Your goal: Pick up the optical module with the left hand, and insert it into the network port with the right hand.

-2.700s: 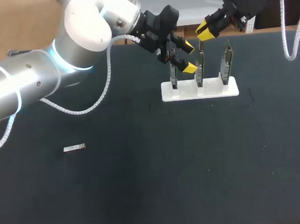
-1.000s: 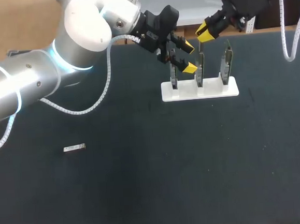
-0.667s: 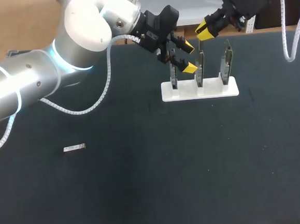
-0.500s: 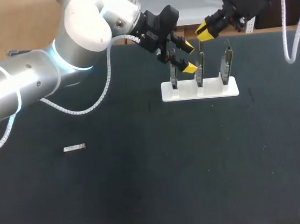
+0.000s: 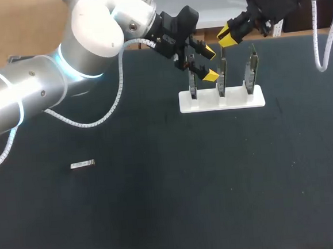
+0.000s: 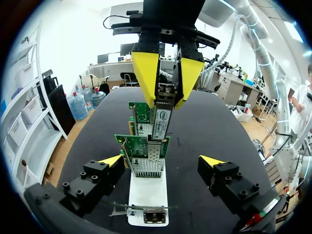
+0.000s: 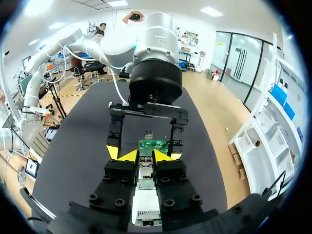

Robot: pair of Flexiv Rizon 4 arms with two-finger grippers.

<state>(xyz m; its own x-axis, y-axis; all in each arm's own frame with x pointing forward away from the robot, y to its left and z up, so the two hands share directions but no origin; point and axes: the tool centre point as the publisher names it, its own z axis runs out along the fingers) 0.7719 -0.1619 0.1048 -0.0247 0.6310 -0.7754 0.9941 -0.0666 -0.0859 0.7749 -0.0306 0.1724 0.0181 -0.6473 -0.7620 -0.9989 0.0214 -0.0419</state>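
Observation:
Three upright green network cards stand in a white holder (image 5: 222, 99). My right gripper (image 5: 227, 36) hangs above the middle card (image 5: 222, 73), shut on a silver optical module (image 6: 161, 114) that points down toward the cards. From its own wrist the module (image 7: 144, 170) sits between the yellow tips of the right gripper (image 7: 144, 155). My left gripper (image 5: 209, 64) stands open at the left end of the row. The nearest card (image 6: 145, 157) lies between the spread fingers of the left gripper (image 6: 162, 161) without touching them. A second small module (image 5: 82, 164) lies flat on the mat at the left.
A black mat (image 5: 217, 184) covers the table. My left arm (image 5: 48, 87) crosses the back left of it. Cables hang from both arms.
The right gripper has shifted only very slightly above the middle card. The left arm and the module on the mat have not moved.

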